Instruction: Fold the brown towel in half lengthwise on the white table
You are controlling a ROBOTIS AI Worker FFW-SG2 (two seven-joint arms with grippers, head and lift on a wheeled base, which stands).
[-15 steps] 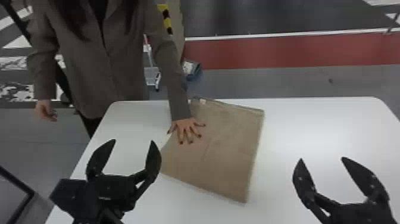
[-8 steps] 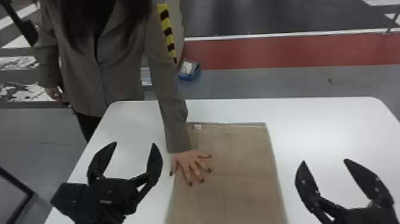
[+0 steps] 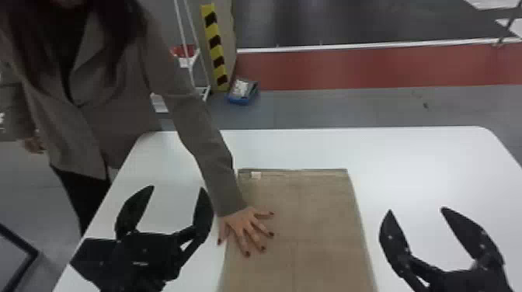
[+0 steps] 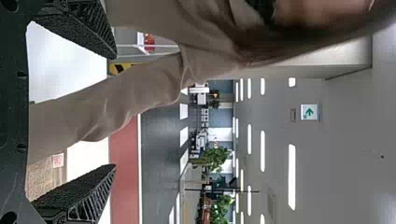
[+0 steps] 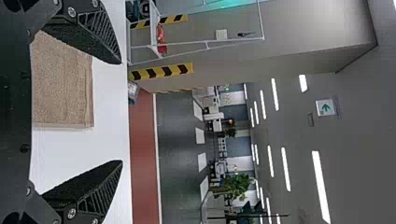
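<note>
A brown towel (image 3: 318,225) lies flat on the white bench (image 3: 419,167), a person's hand (image 3: 245,229) spread on it.
Head view: the towel runs from mid-bench towards six o'clock, its small pale label (image 3: 256,175) at its eleven o'clock corner; the hand presses near its nine o'clock edge. The left end effector (image 3: 177,187), at eight o'clock, and the right end effector (image 3: 416,209), at four, both stand wide and empty. Beyond the bench, at eleven, a blue bin (image 3: 242,100) holds whitish contents, too blurred to name. Left wrist view: a sleeve (image 4: 100,109) crosses between the spread fingers, the towel's labelled corner beside it. Right wrist view: another towel corner shows between the parted fingers.
</note>
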